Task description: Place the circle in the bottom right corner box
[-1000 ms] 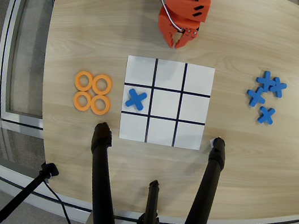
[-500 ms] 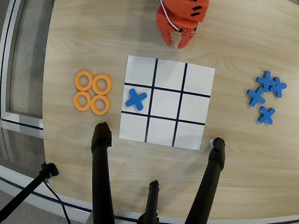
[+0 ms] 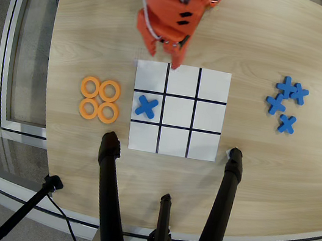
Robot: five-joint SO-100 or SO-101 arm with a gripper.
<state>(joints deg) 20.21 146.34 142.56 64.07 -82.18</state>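
Note:
Several flat orange rings (image 3: 83,86) lie in a square cluster on the wood table, left of the white 3x3 paper grid (image 3: 183,80). The grid's lower right corner cell (image 3: 203,146) is bare. One blue cross (image 3: 146,106) lies in the left middle cell. My orange gripper (image 3: 166,58) hangs over the table just above the grid's top edge, near the top left cell, and holds nothing. From straight above I cannot tell whether its fingers are apart. It is a short way from the rings.
Several blue crosses (image 3: 285,103) lie in a loose group on the table right of the grid. Black tripod legs (image 3: 107,192) rise from the near edge, either side of the grid's bottom. The table's curved edge (image 3: 46,120) runs close left of the rings.

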